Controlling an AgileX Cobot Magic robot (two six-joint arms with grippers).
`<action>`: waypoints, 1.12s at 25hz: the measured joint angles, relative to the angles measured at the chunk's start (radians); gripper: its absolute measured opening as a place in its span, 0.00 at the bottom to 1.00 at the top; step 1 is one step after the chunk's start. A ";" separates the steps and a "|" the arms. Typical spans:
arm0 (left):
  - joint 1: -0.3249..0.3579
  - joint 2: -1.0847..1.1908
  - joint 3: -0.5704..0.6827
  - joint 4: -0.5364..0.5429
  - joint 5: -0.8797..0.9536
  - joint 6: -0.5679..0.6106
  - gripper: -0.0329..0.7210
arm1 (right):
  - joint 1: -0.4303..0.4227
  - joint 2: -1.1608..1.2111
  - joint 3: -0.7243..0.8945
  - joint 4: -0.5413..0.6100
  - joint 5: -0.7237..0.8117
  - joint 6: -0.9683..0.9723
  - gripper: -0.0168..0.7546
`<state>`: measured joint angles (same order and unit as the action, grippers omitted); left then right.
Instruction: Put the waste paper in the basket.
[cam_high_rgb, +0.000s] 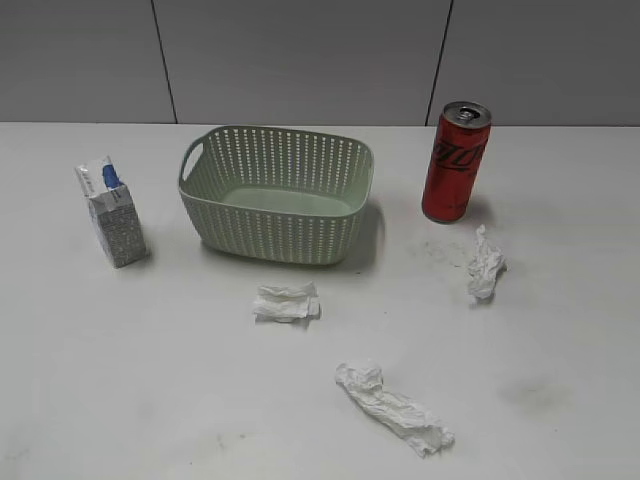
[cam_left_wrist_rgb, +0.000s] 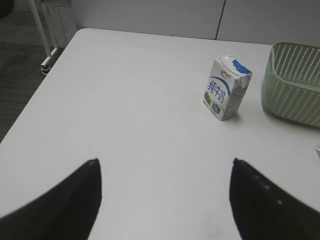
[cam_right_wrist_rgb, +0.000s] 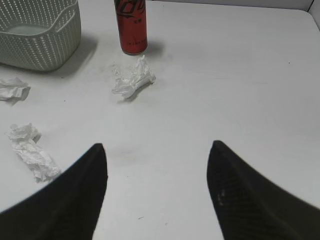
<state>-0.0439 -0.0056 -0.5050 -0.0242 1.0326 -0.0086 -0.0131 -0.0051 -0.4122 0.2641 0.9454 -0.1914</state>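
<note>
three paper wads out, basket empty

the basket (cam_high_rgb: 277, 195) sits mid-table. one wad of waste paper (cam_high_rgb: 287, 302) lies just in front of it, a twisted wad (cam_high_rgb: 394, 408) further front, a third (cam_high_rgb: 485, 264) front-right by the red can (cam_high_rgb: 456, 162). left of the basket, a carton (cam_left_wrist_rgb: 226, 88) reads "纯牛奶". left gripper (cam_left_wrist_rgb: 165, 172) and right gripper (cam_right_wrist_rgb: 157, 160) have jaws apart, holding nothing.

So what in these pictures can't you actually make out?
- Basket: cut off by the frame edge in both wrist views.
- Red can: top cropped in the right wrist view; its label is too small to read in the exterior view.
- Carton: print too small to read in the exterior view.
- Both arms: absent from the exterior view; each wrist view shows only two dark, spread fingers.
</note>
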 joint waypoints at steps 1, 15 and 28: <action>0.000 0.000 0.000 0.000 0.000 0.000 0.83 | 0.000 0.000 0.000 0.000 0.000 0.000 0.64; 0.000 0.000 0.000 0.000 0.000 -0.002 0.83 | 0.000 0.000 0.000 0.000 0.000 0.000 0.64; 0.000 0.000 0.000 0.000 0.000 0.000 0.83 | 0.000 0.209 -0.011 0.009 -0.016 0.000 0.81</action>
<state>-0.0439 -0.0056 -0.5050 -0.0242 1.0326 -0.0089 -0.0131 0.2040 -0.4228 0.2726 0.9294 -0.1914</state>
